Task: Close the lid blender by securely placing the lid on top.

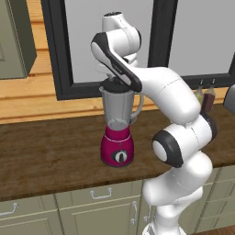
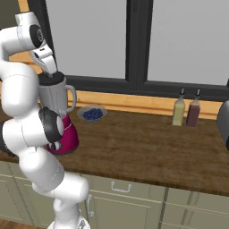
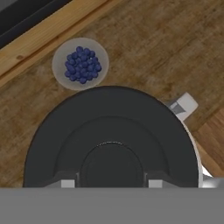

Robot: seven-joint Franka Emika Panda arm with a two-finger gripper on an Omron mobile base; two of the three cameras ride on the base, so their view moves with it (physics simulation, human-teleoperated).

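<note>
The blender (image 1: 118, 137) stands on the wooden counter, with a magenta-red base and a clear greyish jar (image 2: 54, 97). The lid (image 3: 111, 131), a dark round disc, lies at the jar's mouth (image 1: 111, 85). In the hand view it hides nearly the whole jar, leaving only the jar's handle (image 3: 183, 106) and a thin strip of rim showing past one side. My gripper (image 3: 110, 182) comes down from above, with its fingers (image 3: 68, 181) shut on either side of the lid's raised centre. From the base cameras the hand (image 2: 47, 67) sits right on top of the lid.
A small bowl of blueberries (image 2: 92, 113) sits on the counter just behind the blender, near the window sill. Two bottles (image 2: 186, 112) stand farther right by the window. A dark object (image 2: 224, 120) pokes in at the right edge. My own arm crowds the blender's right side (image 1: 183, 133).
</note>
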